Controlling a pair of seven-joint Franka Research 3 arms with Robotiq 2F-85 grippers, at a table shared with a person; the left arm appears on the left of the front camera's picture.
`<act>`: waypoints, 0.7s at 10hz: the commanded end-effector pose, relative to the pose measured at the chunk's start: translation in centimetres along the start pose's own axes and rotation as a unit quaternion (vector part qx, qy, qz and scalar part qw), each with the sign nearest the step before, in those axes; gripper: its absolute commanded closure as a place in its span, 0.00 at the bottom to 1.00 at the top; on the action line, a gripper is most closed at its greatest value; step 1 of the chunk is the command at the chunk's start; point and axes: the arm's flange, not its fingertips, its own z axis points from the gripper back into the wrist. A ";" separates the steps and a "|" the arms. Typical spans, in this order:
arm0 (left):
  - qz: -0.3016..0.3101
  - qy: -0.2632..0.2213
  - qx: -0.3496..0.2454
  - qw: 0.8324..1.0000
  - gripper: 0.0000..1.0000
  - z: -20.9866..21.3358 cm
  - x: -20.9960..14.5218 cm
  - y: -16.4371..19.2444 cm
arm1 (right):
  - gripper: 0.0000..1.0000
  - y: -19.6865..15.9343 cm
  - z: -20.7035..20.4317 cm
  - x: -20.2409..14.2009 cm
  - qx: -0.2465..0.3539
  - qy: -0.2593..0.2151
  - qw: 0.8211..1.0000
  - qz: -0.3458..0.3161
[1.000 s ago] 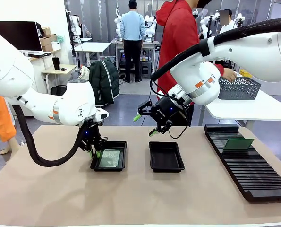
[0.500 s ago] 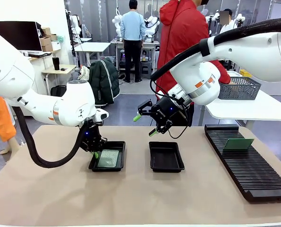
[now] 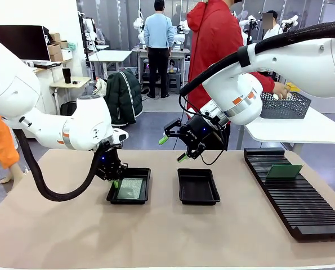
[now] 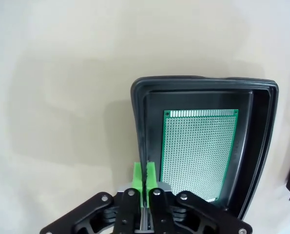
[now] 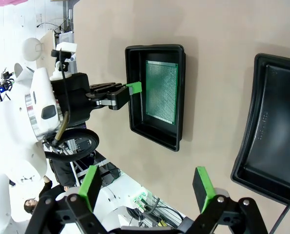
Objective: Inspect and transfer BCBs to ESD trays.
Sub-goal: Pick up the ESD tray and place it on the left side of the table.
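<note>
A black ESD tray [image 3: 128,201] lies left of centre with a green BCB [image 3: 130,188] flat inside it. My left gripper [image 3: 114,181] is shut on that tray's left rim; in the left wrist view the green pads [image 4: 139,171] press together over the rim [image 4: 141,126], beside the BCB [image 4: 198,151]. A second ESD tray [image 3: 198,187] sits empty at the centre. My right gripper [image 3: 173,148] hangs open above its far side, holding nothing. The right wrist view shows its gripper [image 5: 145,183], the BCB [image 5: 162,92] and both trays [image 5: 181,97] [image 5: 276,131]. Another BCB [image 3: 284,171] stands on the rack.
A long black ribbed rack [image 3: 294,197] lies along the table's right side. On a white side table behind it stands a grey mesh basket [image 3: 285,105], with the hand [image 3: 278,90] of a person in red at its rim. Bare tabletop lies in front of both trays.
My left gripper has shut on the left tray's rim, and the tray shifted slightly. The person's hand has moved at the basket. My right arm has stayed still.
</note>
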 end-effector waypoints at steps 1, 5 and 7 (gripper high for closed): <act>-0.004 -0.013 -0.044 0.999 1.00 0.5 -1.0 1.8 | 0.00 0.2 -0.2 0.1 -0.009 -0.006 1.000 -0.003; -0.009 -0.037 -0.086 0.996 1.00 2.6 -1.0 4.5 | 0.00 0.2 -0.2 0.1 -0.009 -0.006 1.000 -0.003; -0.011 -0.044 -0.105 0.993 1.00 3.4 -0.9 6.3 | 0.00 0.2 -0.2 0.1 -0.009 -0.006 1.000 -0.003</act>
